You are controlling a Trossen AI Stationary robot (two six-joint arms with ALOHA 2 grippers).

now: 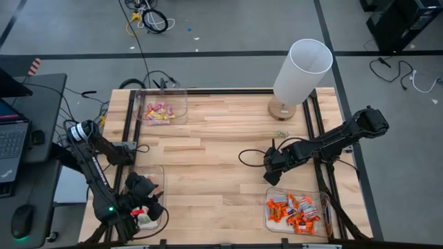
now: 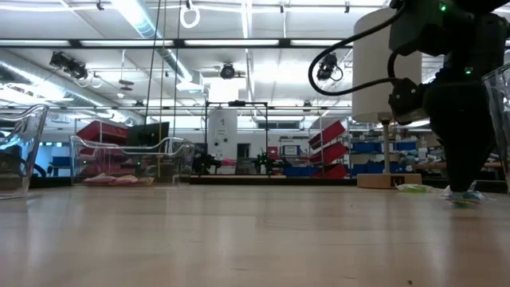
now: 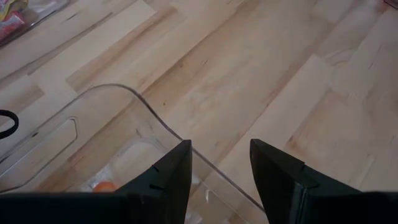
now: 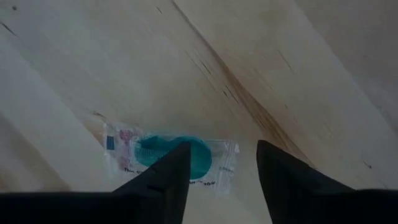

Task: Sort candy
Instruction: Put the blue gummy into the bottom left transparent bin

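Right gripper (image 1: 270, 169) over a loose sweet, fingers apart, nothing held; pick not yet made.
High view: candy sorted into bins, pink in the far-left bin (image 1: 163, 111), orange in the near-right bin (image 1: 299, 211); left gripper (image 1: 142, 202) waits at the near-left bin (image 1: 154, 200). Low view: right arm low by a pale wrapper on the table (image 2: 239, 239). Left wrist: fingers apart, empty, above the bin rim. Right wrist shows the blue-green wrapped sweet (image 4: 168, 152) just ahead of its fingers. Next: lower, straddle it, close.
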